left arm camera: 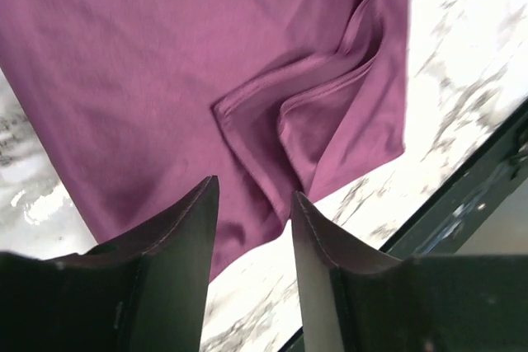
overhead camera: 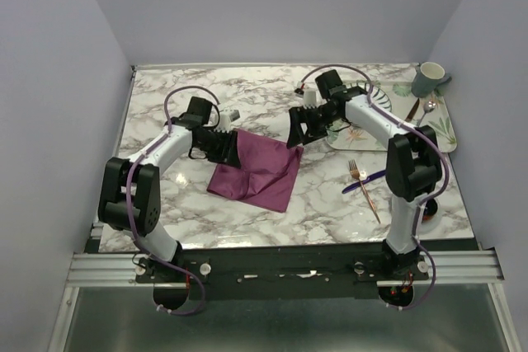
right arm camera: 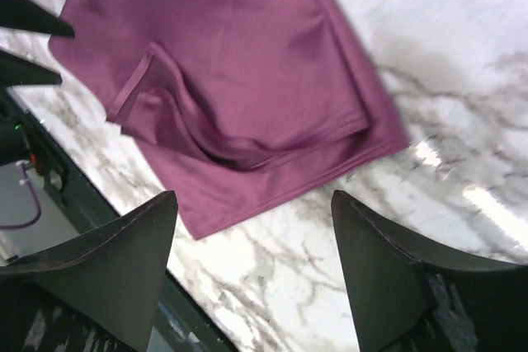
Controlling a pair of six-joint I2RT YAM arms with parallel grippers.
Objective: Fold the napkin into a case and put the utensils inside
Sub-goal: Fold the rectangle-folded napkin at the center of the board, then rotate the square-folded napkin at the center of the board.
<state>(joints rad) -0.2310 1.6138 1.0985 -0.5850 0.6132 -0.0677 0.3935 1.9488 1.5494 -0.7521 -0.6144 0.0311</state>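
While the napkin (overhead camera: 257,172) lies loosely doubled on the desk (overhead camera: 330,212), just ahead of the left tool (left arm camera: 254,194), whose jaws stand apart and empty, the folding looks barely begun. Across the cloth the right tool (right arm camera: 254,197) gapes wide, holding nothing. Beyond it to the right, fork (overhead camera: 371,204) and knife (overhead camera: 351,188) lie crossed, waiting.

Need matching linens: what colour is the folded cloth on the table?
Plain shiny plum-purple satin-like napkin; best in the left wrist view.
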